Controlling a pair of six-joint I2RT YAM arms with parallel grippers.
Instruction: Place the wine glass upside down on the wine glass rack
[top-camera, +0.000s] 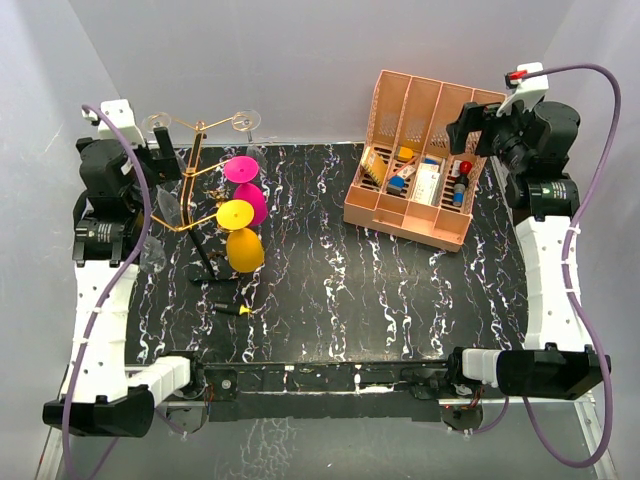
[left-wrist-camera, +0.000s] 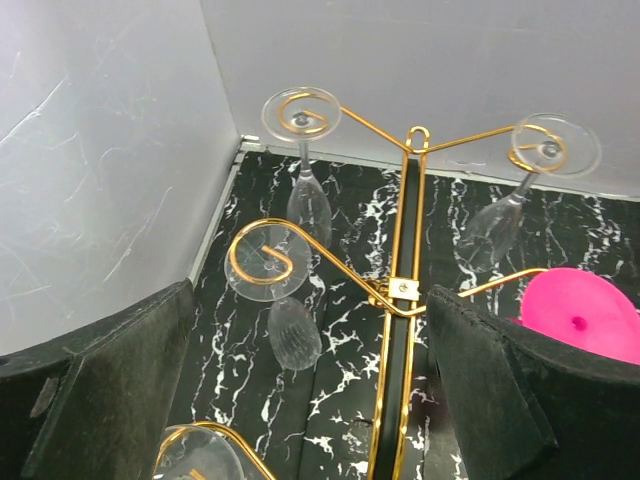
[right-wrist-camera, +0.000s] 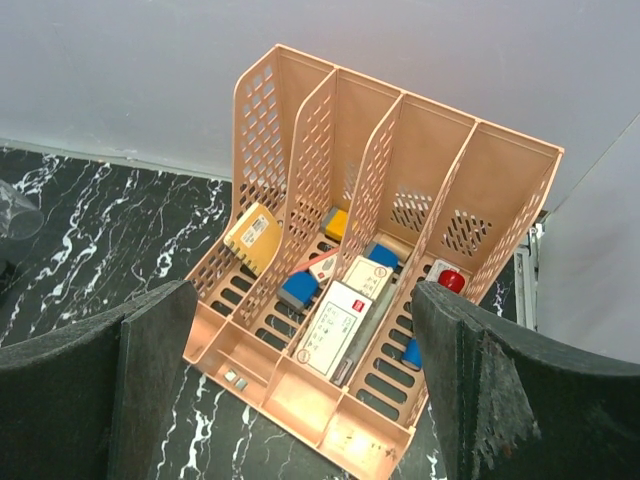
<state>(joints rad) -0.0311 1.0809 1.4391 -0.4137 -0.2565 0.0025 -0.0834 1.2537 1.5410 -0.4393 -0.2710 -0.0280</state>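
The wine glass rack (top-camera: 198, 170) (left-wrist-camera: 404, 300), gold wire with a central post, stands at the table's left. Several clear wine glasses hang from it upside down. The closest wine glass (left-wrist-camera: 294, 330) hangs by its foot in a scroll arm, just ahead of my left gripper (left-wrist-camera: 310, 400) (top-camera: 163, 160). That gripper is open, with nothing between its black fingers (left-wrist-camera: 110, 390). A pink glass (left-wrist-camera: 580, 312) (top-camera: 241, 168) and a yellow glass (top-camera: 244, 248) hang on the rack's right side. My right gripper (right-wrist-camera: 300, 400) (top-camera: 472, 128) is open and empty, high over the far right.
A salmon-pink file organiser (top-camera: 400, 215) (right-wrist-camera: 300, 390) holding small boxes and bottles lies at the back right, under my right gripper. A small black and yellow tool (top-camera: 230, 310) lies on the marble-patterned table in front of the rack. White walls close off the left and back.
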